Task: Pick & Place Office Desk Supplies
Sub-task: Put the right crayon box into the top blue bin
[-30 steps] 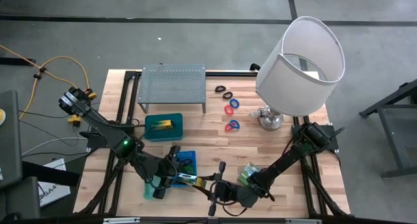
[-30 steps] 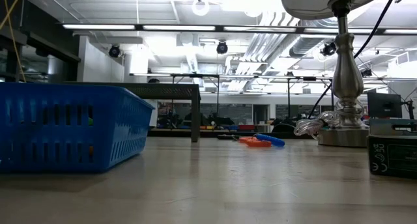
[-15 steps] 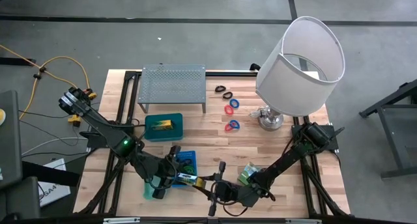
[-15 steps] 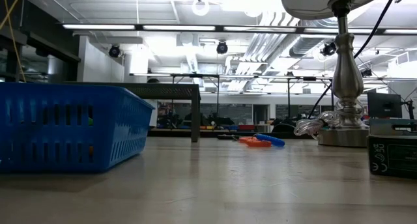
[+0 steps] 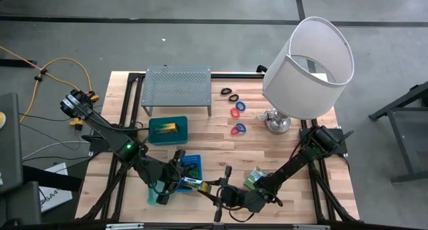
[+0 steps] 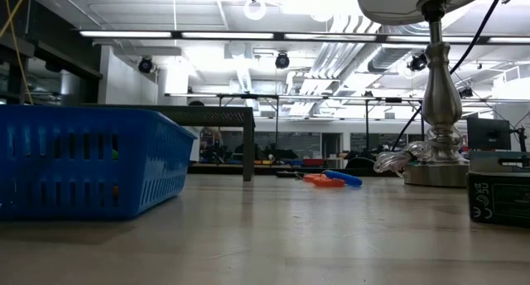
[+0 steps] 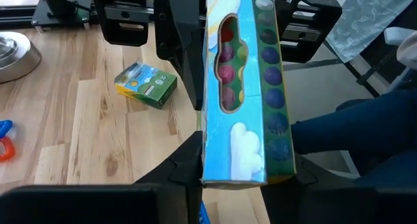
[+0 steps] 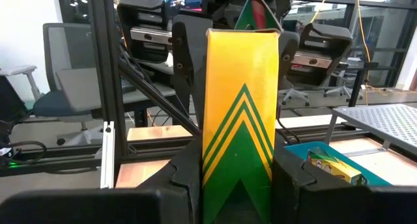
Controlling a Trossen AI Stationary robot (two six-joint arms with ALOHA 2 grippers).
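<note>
Almost nothing differs from the earlier pictures: both arms, the loose items and the trays lie exactly where they were. The one change is at the left tool point(image 5: 189, 183), whose fingers have drawn in against the long box point(image 7: 241, 87) that it and the right tool point(image 5: 215, 192) hold end to end between them. The box itself has not shifted.
</note>
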